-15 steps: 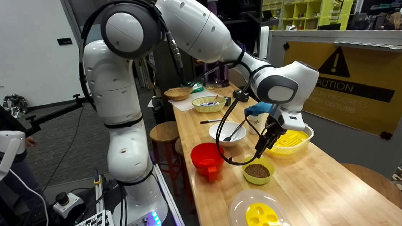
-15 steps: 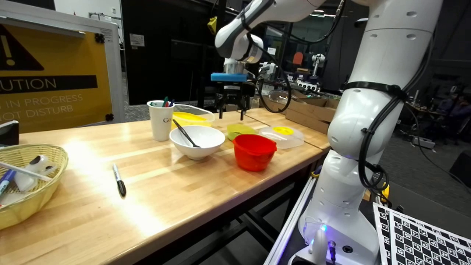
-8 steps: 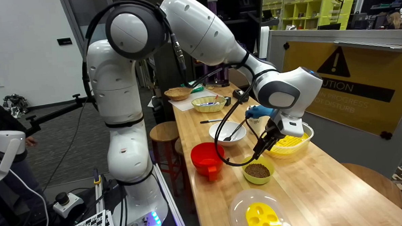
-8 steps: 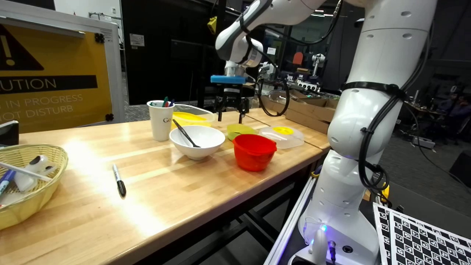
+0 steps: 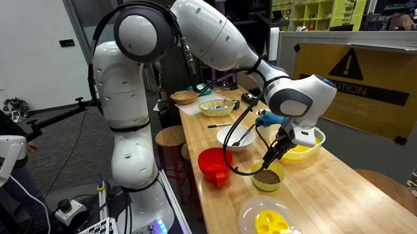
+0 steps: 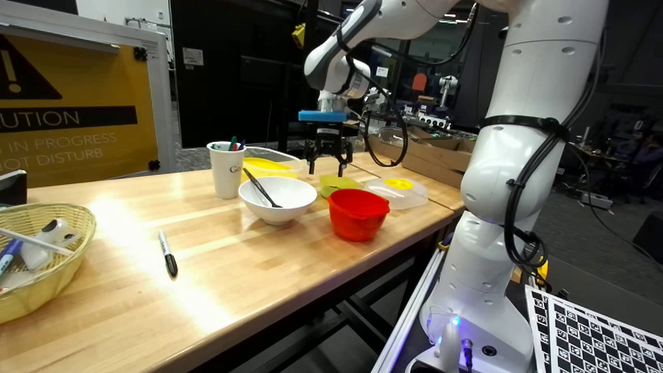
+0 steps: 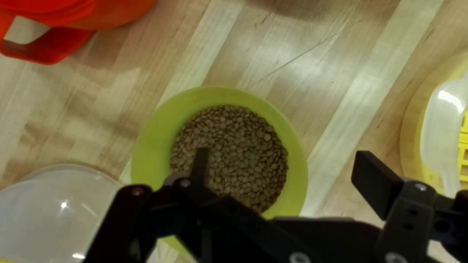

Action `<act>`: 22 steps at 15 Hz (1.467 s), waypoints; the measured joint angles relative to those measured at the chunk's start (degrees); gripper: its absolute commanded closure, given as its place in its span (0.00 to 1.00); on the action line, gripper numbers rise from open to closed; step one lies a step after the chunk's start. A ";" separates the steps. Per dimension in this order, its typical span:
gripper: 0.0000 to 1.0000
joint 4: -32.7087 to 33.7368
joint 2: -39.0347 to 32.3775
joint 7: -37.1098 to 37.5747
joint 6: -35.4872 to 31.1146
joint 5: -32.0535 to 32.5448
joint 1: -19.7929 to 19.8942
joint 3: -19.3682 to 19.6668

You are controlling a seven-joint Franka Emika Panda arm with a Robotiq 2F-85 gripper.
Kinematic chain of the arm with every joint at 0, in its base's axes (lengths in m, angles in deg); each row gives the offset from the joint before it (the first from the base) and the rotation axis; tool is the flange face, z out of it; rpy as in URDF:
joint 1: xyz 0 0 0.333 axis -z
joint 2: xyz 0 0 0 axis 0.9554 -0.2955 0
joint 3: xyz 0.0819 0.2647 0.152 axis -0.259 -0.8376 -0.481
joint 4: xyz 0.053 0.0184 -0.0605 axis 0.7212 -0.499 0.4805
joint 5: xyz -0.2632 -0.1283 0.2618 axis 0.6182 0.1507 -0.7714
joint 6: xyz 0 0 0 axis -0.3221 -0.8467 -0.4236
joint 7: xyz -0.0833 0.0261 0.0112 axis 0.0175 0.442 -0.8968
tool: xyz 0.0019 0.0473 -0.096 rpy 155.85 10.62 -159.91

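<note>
My gripper (image 7: 283, 160) is open and empty in the wrist view, its two black fingers wide apart. The left finger lies over a yellow-green bowl (image 7: 153, 146) of brown lentil-like grains (image 7: 237, 146); the right finger is outside its rim, over the table. In an exterior view the gripper (image 5: 268, 162) is just above the back rim of the bowl (image 5: 266, 187). In an exterior view the fingertips (image 6: 326, 170) hang above and behind the bowl (image 6: 339, 182). Whether they touch it I cannot tell. A red bowl with a handle (image 5: 214, 166) stands beside it.
A clear lid with a yellow centre (image 5: 246, 213) lies in front. A yellow strainer in a tub (image 5: 310, 148), a white bowl with a black utensil (image 6: 277, 210) and a white cup of pens (image 6: 226, 173) stand nearby. A marker (image 6: 167, 251) and a basket (image 6: 67, 264) lie farther off.
The arm has come down a little, and the gripper has sunk closer to the yellow-green bowl. The fingers stay apart. The objects on the table have not moved.
</note>
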 measured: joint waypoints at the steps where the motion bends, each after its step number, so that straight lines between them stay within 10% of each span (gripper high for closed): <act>1: 0.00 0.01 0.29 0.00 -0.05 1.60 0.01 0.19; 22: 0.00 -4.48 5.57 -1.01 -0.24 7.35 -1.49 -2.60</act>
